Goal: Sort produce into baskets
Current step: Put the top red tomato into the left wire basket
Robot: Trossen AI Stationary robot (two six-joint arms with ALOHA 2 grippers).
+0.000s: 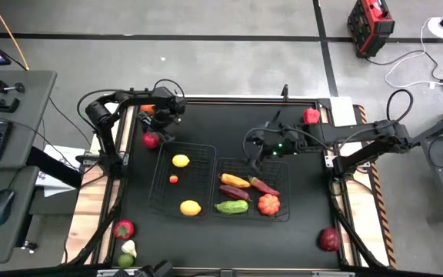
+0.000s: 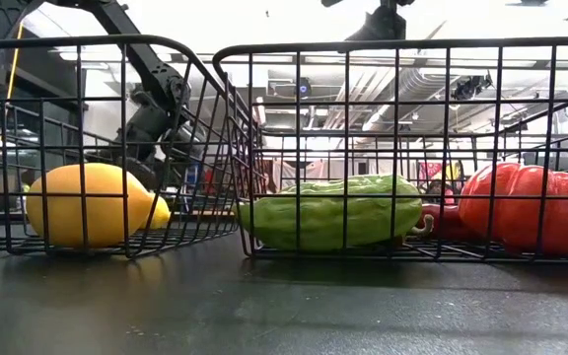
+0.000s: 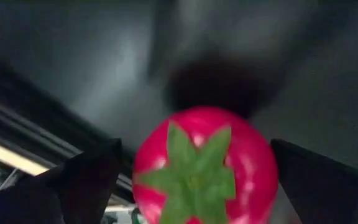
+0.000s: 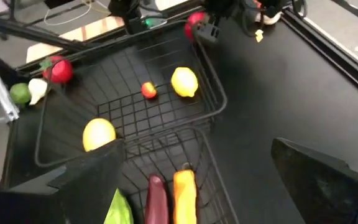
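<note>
Left hand (image 1: 158, 123) spread wide above a red fruit (image 3: 205, 167) (released, or not yet gripped) just outside left basket (image 1: 157, 192). Right hand (image 1: 258, 151) open, empty, over right basket (image 1: 286, 165).

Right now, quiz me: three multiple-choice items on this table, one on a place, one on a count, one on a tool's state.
1. Where is the red fruit by the left tool, relative to the left basket?
A) inside it
B) on the table beside it
C) gripped above it

2. How many lemons lie in the left basket?
A) two
B) one
C) four

3. The right tool is:
A) shut on a lemon
B) open, empty
C) shut on a pumpkin

Answers:
B, it sits on bare tabletop outside the wire.
A, two yellow ones show inside.
B, its fingers stand wide apart over the right basket.
</note>
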